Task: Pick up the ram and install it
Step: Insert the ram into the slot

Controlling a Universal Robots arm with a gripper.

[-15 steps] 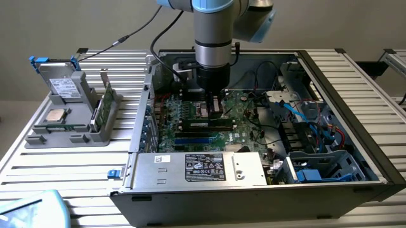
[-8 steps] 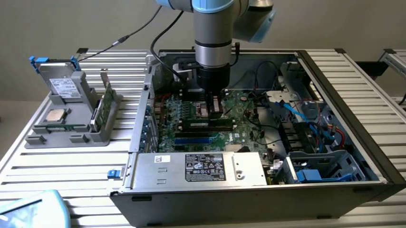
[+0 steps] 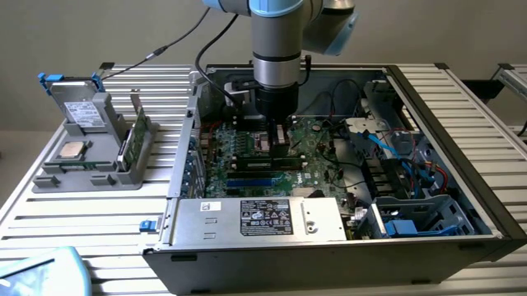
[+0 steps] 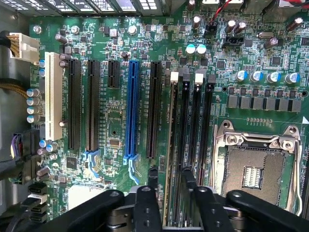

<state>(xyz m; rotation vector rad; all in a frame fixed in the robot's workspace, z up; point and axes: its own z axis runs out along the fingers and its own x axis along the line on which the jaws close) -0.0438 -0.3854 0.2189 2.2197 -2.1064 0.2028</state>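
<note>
Looking down into an open computer case (image 3: 461, 142) lying on a slatted metal worktop (image 3: 82, 216). Reaching straight down into the case from above: the single robot arm (image 3: 276, 37), wrist vertical, with the hand (image 3: 278, 140) hanging just over the motherboard (image 3: 317, 139) near the middle of the case.

Lying directly beneath the hand: the ram (image 3: 268, 164), a long, thin, dark stick standing on edge in a memory slot. Running across the board with its long axis going from the exterior view's left to the exterior view's right, level and not tilted.

From the wrist view, straddling the ram (image 4: 170, 145) with the hand (image 4: 170, 191): dark fingertips (image 4: 153, 186) standing one on each flat face of the stick, lined up square to its long axis. Showing a narrow gap on both sides, so judging the hand to be open and gripping nothing.

Sitting in the memory slot farthest from the empty processor socket (image 4: 256, 169) and just beside the black expansion slots (image 4: 154, 111). Appearing to be down in its slot along its whole length, though not showing clearly whether the end latches are locking it.
</note>
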